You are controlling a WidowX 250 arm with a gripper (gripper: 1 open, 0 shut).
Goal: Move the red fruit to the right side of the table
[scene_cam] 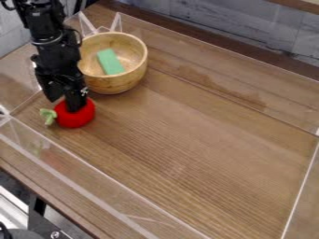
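The red fruit (76, 115) lies on the brown wood-grain table (200, 131) near its left edge, its light-green stem poking out to the left. My black gripper (66, 96) points straight down over it, open, with its fingers reaching down around the top of the fruit. The fingers hide the fruit's upper part. Whether the fingers touch the fruit cannot be told.
A round light wooden bowl (129, 78) with a flat green piece (110, 63) inside stands just behind and right of the gripper. Low clear acrylic walls (75, 177) run around the tabletop. Bare wood stretches across the middle and right.
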